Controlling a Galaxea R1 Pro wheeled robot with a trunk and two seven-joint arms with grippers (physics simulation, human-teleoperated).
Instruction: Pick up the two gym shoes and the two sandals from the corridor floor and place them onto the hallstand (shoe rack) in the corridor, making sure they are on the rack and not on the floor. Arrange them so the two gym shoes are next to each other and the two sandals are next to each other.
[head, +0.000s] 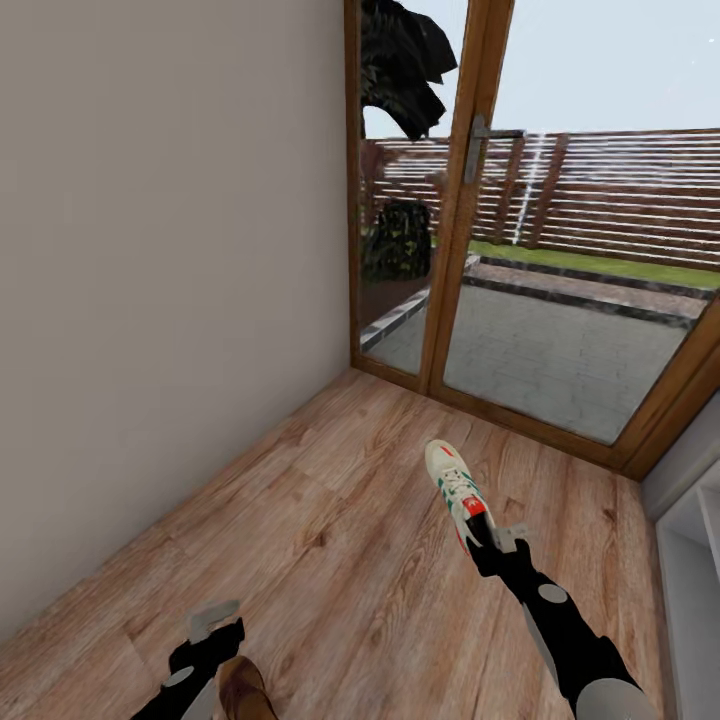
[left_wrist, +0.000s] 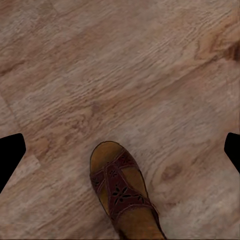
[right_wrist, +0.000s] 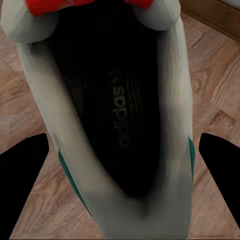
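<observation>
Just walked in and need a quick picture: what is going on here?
A two-armed robot is at work on shoes on a light wood-plank floor beside a glass patio door. Its right gripper sits at the heel of a cream-white sneaker with green stripes, fingers open on either side of it. Its left gripper hangs open above a brown leather-look sandal lying on the floor.

A cream-white gym shoe (head: 457, 494) with green side stripes and red-orange tongue lies flat on the corridor floor (head: 330, 520), its dark opening directly beneath the right tool (head: 497, 548). A brown cut-out sandal (left_wrist: 122, 191) lies flat just below the left tool (head: 212, 632).
</observation>
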